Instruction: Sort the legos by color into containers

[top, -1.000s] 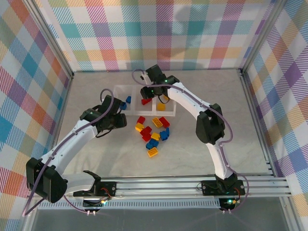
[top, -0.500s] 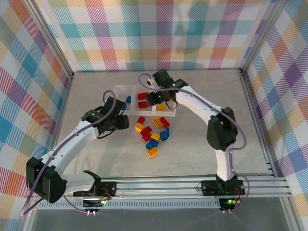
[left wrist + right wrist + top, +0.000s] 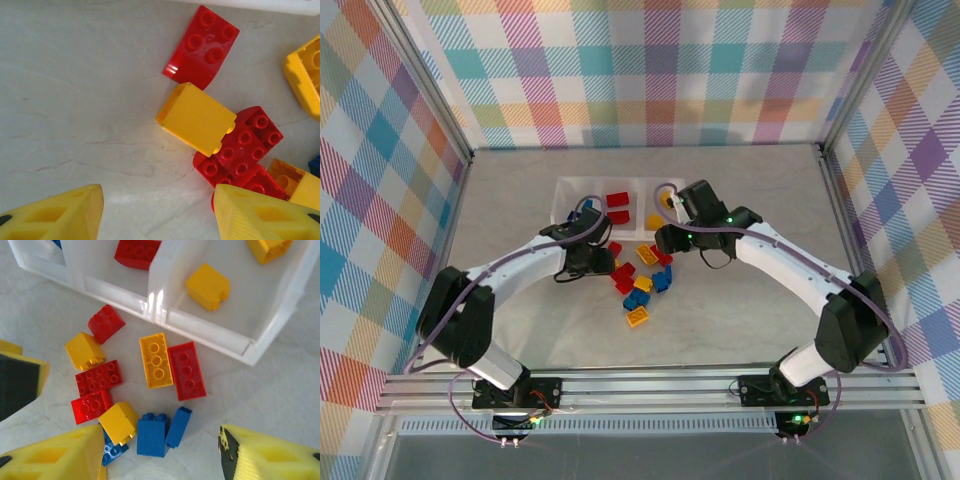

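Note:
The clear three-compartment tray [image 3: 563, 195] holds blue bricks [image 3: 587, 208] at the left, red bricks [image 3: 617, 206] in the middle and yellow bricks [image 3: 207, 286] at the right. Loose legos [image 3: 638, 282] in red, yellow and blue lie in a pile just in front of it. My left gripper [image 3: 594, 262] stands open at the pile's left edge, over bare table [image 3: 157, 200], with a yellow brick [image 3: 196, 119] and red bricks [image 3: 245, 145] just ahead. My right gripper [image 3: 665, 240] hangs open above the pile, with two blue bricks [image 3: 152, 435] below its gap [image 3: 160, 436].
The tray's near wall [image 3: 200, 325] runs close behind the pile. Checked walls and metal posts close the table in on three sides, and a rail [image 3: 650, 385] runs along the near edge.
My right gripper opened, left a red brick in the middle compartment and drew back over the pile. My left arm swung right, up to the pile's edge.

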Motion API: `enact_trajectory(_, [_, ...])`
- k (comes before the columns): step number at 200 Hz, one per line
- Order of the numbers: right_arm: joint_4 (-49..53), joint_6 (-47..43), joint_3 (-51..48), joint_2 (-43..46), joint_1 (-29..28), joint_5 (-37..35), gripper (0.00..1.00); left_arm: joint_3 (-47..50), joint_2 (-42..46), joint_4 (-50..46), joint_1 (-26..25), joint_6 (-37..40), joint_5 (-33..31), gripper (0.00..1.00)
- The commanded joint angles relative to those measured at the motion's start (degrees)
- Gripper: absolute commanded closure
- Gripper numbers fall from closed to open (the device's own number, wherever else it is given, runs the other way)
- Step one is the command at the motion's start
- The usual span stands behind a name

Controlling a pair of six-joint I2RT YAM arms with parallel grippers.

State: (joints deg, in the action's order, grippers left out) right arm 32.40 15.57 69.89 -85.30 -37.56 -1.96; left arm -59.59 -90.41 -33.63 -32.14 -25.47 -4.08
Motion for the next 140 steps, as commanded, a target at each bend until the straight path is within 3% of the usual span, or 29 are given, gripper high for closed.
enact_trajectory(1, [-0.28, 4.34, -2.67, 4.22, -0.32, -2.76, 0.37, -3.35, -4.29, 3.22, -0.29, 2.39, 1.85, 0.41])
enact_trajectory(54, [0.69, 6.14, -7.13, 8.28, -0.32, -4.02, 0.35, -7.53, -11.98, 2.21, -0.29, 5.17, 0.42, 0.42])
enact_trajectory(140, [2.40, 5.94, -8.45, 10.75, -0.32, -6.09, 0.34, -8.26, -13.99, 3.30, -0.29, 5.86, 2.20, 0.42])
